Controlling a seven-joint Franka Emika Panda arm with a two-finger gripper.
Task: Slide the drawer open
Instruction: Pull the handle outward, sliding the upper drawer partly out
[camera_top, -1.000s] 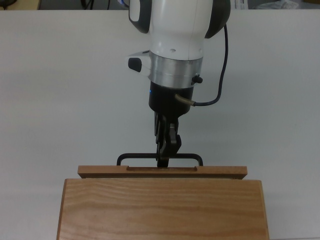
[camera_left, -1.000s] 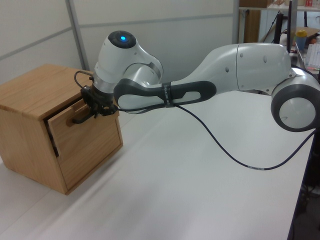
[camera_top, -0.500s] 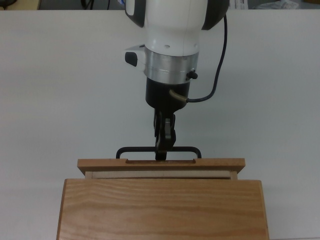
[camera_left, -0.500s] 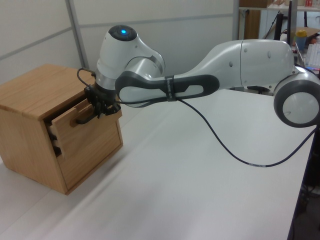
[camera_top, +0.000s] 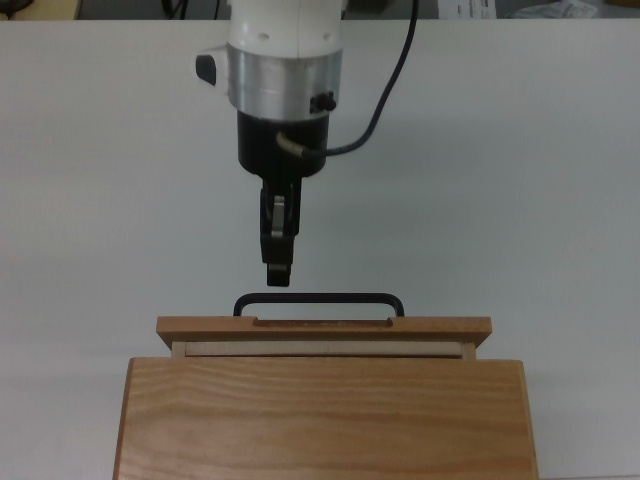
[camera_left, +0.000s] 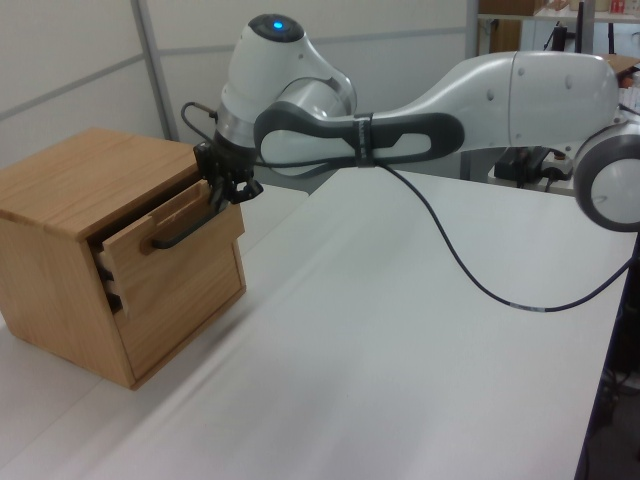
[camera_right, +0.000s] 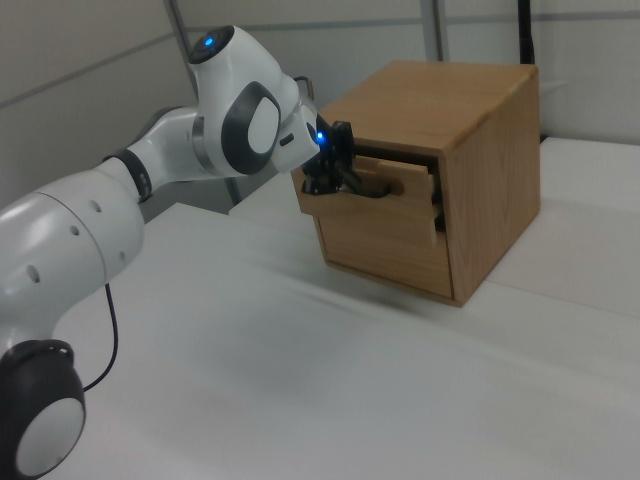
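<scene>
The cabinet (camera_top: 325, 415) is the fixed mark for everything here. In the top view its lower edge is cut off by the frame, and its grained top slab hides nearly all of the drawer (camera_top: 322, 333) beneath. Only the drawer's front panel and a thin strip of its inside show past the slab. The arm's (camera_top: 282, 50) upper links run out of the top view altogether. In the left view its far joint is clipped at the left view's right edge.

The drawer sits in the cabinet's upper part, pulled out a little way, so a dark gap shows beside its side wall in the left view (camera_left: 170, 240) and the right view (camera_right: 385, 190). It is light wood with a flat front panel. A wide black bar handle (camera_top: 318, 300) stands off the panel on two short posts.

Beyond the handle, away from the cabinet, hangs the gripper (camera_top: 278, 262). It is clear of the bar and toward the handle's left end in the top view. Its fingers look pressed close together with nothing between them. They point at the cabinet from the wrist above, and a black cable (camera_top: 385, 100) loops off the wrist. In the left view the arm reaches in over the white table (camera_left: 400, 350) from the left view's right, with the gripper (camera_left: 232, 190) just beside the drawer's front.
</scene>
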